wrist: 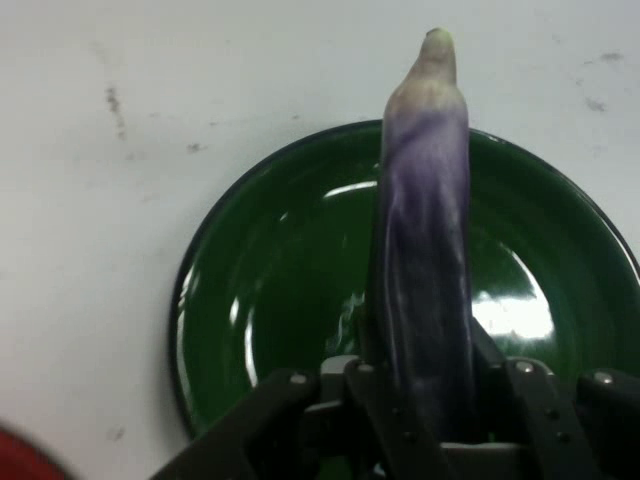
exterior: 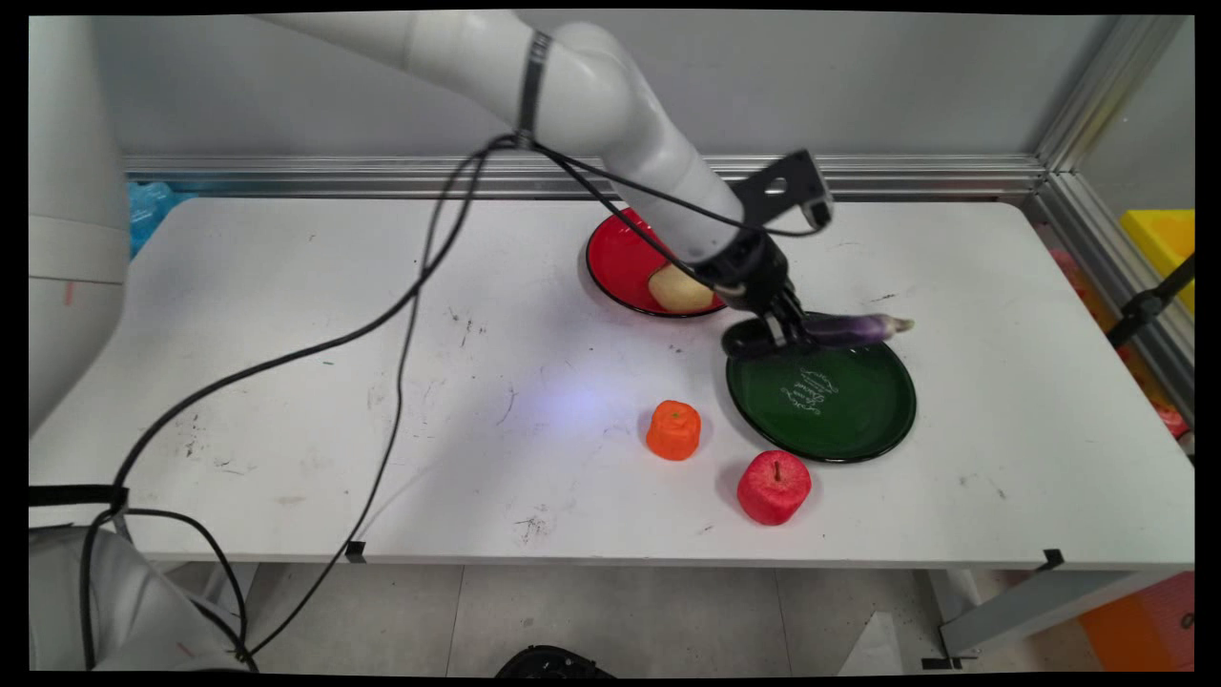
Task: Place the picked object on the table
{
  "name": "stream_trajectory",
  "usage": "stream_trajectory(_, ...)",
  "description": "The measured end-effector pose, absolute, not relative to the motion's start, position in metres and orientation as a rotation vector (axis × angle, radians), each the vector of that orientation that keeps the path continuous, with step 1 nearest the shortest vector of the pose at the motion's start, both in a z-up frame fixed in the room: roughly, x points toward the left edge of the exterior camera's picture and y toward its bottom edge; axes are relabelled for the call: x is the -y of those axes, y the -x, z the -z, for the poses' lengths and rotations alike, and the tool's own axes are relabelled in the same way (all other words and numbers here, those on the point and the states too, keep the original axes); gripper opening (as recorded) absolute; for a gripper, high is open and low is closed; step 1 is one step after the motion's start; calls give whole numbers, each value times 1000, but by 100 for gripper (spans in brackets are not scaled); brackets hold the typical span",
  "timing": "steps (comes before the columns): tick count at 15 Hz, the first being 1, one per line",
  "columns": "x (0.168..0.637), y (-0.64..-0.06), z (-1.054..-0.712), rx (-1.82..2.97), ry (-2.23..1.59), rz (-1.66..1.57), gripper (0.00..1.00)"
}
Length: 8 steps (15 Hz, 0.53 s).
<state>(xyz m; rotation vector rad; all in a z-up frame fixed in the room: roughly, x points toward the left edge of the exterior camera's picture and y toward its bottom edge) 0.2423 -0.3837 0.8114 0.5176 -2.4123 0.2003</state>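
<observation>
My gripper (exterior: 790, 330) is shut around a long purple eggplant (exterior: 854, 327) near its middle, holding it level above the far rim of the green plate (exterior: 849, 420). In the hand view the eggplant (wrist: 425, 260) runs up from between the fingers, its pale tip past the green plate (wrist: 270, 300) below it. Just left of the gripper stands a red plate (exterior: 615, 258) with a yellowish potato (exterior: 679, 289) on its near side.
An orange fruit (exterior: 673, 429) sits on the table left of the green plate. A red apple (exterior: 774, 487) stands near the table's front edge, just below the green plate. Black cables hang from the arm across the table's left half.
</observation>
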Motion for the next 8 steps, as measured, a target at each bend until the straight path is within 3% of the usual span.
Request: stream_trajectory(8,336,-350,-846,2467,-575,-221,0)
